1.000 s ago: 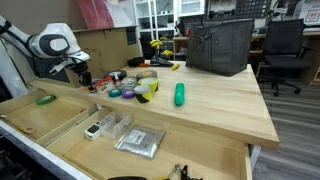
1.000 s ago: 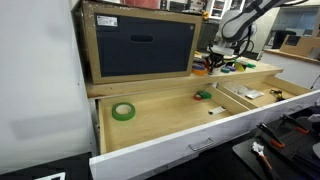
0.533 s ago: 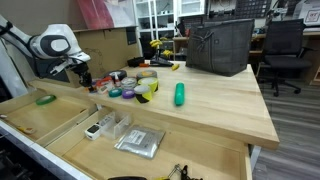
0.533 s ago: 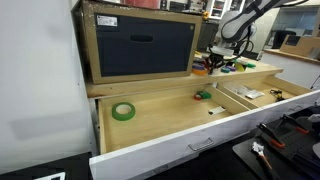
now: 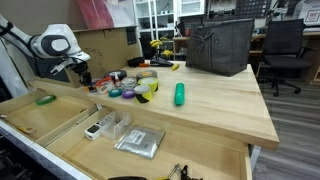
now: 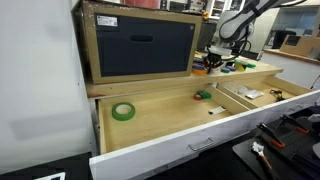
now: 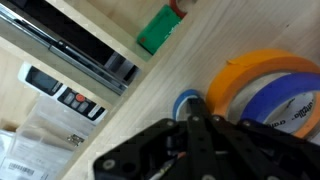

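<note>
Bright even indoor light, soft shadows, low-resolution exterior views, wrist view blurred close up, foreground defocused

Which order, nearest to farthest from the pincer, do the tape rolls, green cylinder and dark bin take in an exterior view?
1. Tape rolls, on the bench just beside the pincer.
2. Green cylinder, lying mid-bench.
3. Dark bin, standing at the bench's back edge.

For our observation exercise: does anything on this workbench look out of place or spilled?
Nothing spilled. The green cylinder lies on its side alone, apart from the tape rolls by the shut gripper; the drawer stands pulled open.
</note>
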Action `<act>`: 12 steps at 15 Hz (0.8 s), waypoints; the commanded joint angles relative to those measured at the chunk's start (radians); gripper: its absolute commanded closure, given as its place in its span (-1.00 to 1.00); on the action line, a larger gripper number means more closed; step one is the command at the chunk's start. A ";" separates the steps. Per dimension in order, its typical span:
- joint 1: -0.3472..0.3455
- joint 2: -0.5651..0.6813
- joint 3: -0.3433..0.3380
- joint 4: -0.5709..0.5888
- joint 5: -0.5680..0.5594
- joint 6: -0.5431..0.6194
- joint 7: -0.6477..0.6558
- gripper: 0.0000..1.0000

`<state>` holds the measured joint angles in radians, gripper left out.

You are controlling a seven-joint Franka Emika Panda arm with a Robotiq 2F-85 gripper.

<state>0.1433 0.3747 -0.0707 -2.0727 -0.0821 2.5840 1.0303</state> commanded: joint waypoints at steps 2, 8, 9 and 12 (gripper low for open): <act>0.010 0.002 -0.002 0.023 0.020 -0.030 0.008 1.00; 0.011 0.006 -0.008 0.021 0.026 -0.025 0.030 1.00; 0.013 0.004 -0.011 0.020 0.023 -0.022 0.042 1.00; 0.013 0.005 -0.011 0.019 0.022 -0.012 0.069 1.00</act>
<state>0.1443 0.3777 -0.0726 -2.0707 -0.0793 2.5835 1.0667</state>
